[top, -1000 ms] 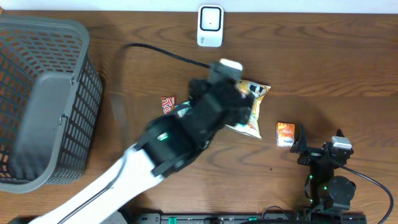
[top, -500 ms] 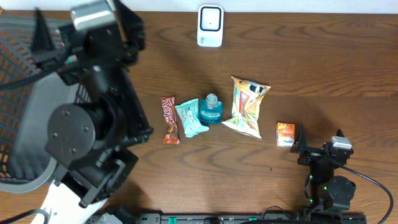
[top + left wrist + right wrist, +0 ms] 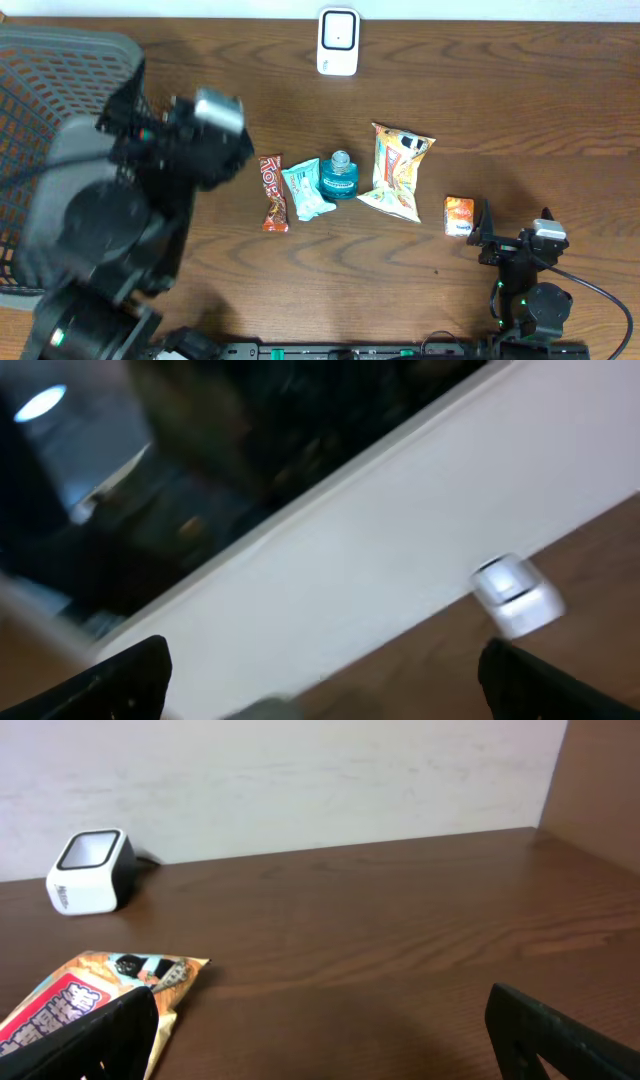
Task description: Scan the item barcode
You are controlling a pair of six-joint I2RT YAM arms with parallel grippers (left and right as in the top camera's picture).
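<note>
- The desk point(image 3: 520, 100) is dark wood. The task's goods lie in a loose row across its middle, all apart from both hands.
- A grey mesh basket point(image 3: 40, 70) fills the left end.
- The left arm point(image 3: 110, 230) is a blur beside the basket. In its wrist view the left hand point(image 3: 325, 685) is spread wide with nothing between the fingers.
- The right arm point(image 3: 530, 300) sits at the near right edge. The right hand point(image 3: 325, 1040) is likewise released and empty.
- The snack bag point(image 3: 398, 172) is the biggest item, right of centre. It looks light, puffy and crinkly, with slick foil. Pinching a crimped end seam should hold it without crushing the contents.
- The white scanner point(image 3: 338, 42) stands at the far edge, well apart from the row.
- The teal bottle point(image 3: 340, 176) stands upright just left of the bag. It is probably the heaviest and stiffest item, and round enough to slip, so a grip across the body seems safest.
- The teal packet point(image 3: 305, 190) touches the bottle's left side. It looks soft and thin, so an edge is the place to lift it.
- The chocolate bar point(image 3: 272, 192) ends the row on the left. It is slim and fairly stiff, best gripped across its width.
- The small orange box point(image 3: 459, 216) lies nearest the right hand. It is rigid and light, an easy pinch on its narrow sides.
- No barcode is legible from here.
</note>
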